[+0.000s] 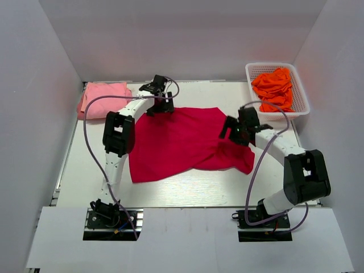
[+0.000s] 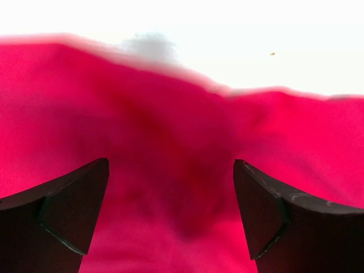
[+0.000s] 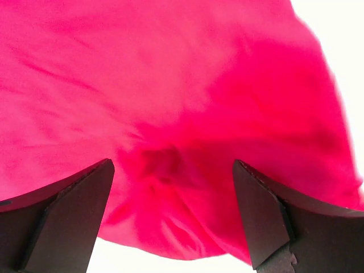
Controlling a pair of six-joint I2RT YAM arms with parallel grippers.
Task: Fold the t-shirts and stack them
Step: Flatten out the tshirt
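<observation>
Where left tool [image 2: 170, 170] and right tool [image 3: 170, 170] gape, crimson t-shirt [image 1: 176, 142] directly beneath.

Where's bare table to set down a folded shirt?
Bare table: near strip in front of the red shirt; left edge nearward of the pink shirt; far strip between left gripper and basket. Crowded: centre and around the right arm.

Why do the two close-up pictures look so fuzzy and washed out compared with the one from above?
Left wrist view: the crimson-red cloth t-shirt lies near the lens, so its far edge smears and everything beyond burns out to white. Right wrist view: equally near, folds soft, only the dark claw fingers look crisp. Top external view: evenly lit and mostly sharp, but the moving right gripper is blurred.
</observation>
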